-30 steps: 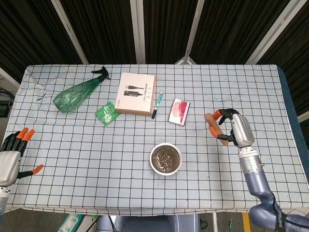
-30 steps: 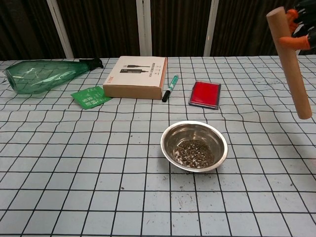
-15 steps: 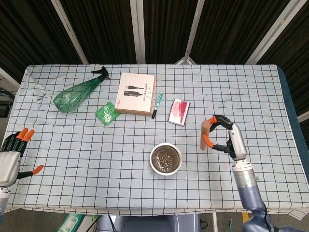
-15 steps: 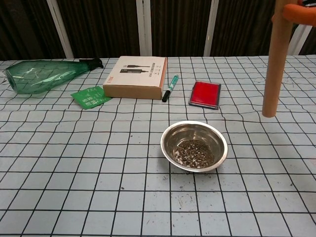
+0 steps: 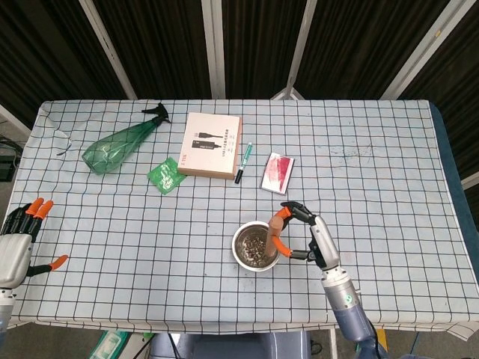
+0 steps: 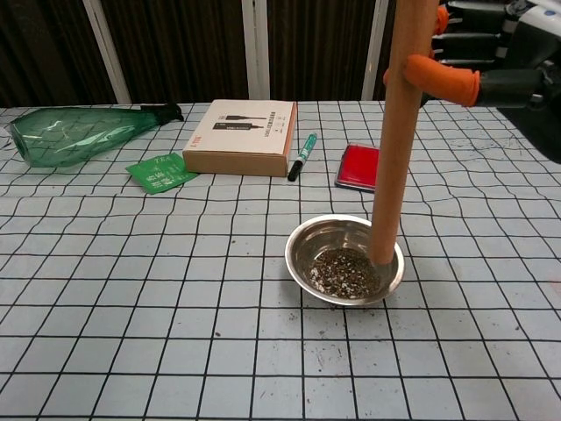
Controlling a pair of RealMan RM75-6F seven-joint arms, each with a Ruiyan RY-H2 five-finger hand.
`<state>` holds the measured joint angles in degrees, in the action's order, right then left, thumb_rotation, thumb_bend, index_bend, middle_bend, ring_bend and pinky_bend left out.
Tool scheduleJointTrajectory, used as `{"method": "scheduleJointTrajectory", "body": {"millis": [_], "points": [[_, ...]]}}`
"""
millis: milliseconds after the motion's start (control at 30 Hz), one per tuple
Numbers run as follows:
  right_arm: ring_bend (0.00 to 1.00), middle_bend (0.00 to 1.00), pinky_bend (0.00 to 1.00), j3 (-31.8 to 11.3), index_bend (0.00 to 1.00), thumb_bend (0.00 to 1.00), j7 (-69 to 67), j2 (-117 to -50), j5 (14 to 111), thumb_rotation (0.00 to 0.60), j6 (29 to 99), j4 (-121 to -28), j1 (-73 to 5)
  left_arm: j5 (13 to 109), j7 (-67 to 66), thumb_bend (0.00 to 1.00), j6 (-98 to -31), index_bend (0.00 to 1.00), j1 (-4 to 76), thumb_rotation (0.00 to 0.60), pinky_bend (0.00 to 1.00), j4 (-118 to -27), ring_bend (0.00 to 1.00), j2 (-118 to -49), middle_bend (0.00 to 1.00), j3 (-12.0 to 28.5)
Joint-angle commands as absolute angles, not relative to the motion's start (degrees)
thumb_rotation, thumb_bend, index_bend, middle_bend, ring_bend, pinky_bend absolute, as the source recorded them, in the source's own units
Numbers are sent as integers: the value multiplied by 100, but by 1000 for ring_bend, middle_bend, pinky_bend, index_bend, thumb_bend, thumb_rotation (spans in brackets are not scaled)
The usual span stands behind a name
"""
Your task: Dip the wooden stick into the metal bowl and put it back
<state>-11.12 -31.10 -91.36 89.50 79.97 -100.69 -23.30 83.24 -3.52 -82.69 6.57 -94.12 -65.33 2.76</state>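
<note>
My right hand (image 5: pixel 308 235) (image 6: pixel 478 54) grips a wooden stick (image 5: pixel 276 229) (image 6: pixel 396 140) and holds it upright. The stick's lower end sits inside the metal bowl (image 5: pixel 255 245) (image 6: pixel 308 242), at its right side, at the dark granules in the bottom. The bowl stands at the table's front middle. My left hand (image 5: pixel 18 238) hovers at the table's front left edge, fingers spread and holding nothing; only the head view shows it.
Along the back lie a green spray bottle (image 5: pixel 120 145), a green packet (image 5: pixel 165 176), a brown box (image 5: pixel 212 144), a green marker (image 5: pixel 243 162) and a red pad (image 5: pixel 278 173). A checked cloth (image 5: pixel 150 247) covers the table.
My right hand has carried the stick leftward from the table's right side, so its tip now rests in the bowl. The left hand has not moved.
</note>
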Motion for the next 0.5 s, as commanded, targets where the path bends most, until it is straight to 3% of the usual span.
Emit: {"method": "scheduleJointTrajectory", "body": {"millis": [33,500], "points": [[554,609,238,-1121,774,605,-3082,-9269,8976,600,8010,-9984,-2386,8304,-340,95,-8248,0,663,600,0,-9416,0,-6529,0,280],[554,609,238,-1332,773,604,-3301,-10458,8879,600,8545,-8629,-2448,8307,-258,95,-8196,0,672,600,0,-9441,0,-6499,0,260]]}}
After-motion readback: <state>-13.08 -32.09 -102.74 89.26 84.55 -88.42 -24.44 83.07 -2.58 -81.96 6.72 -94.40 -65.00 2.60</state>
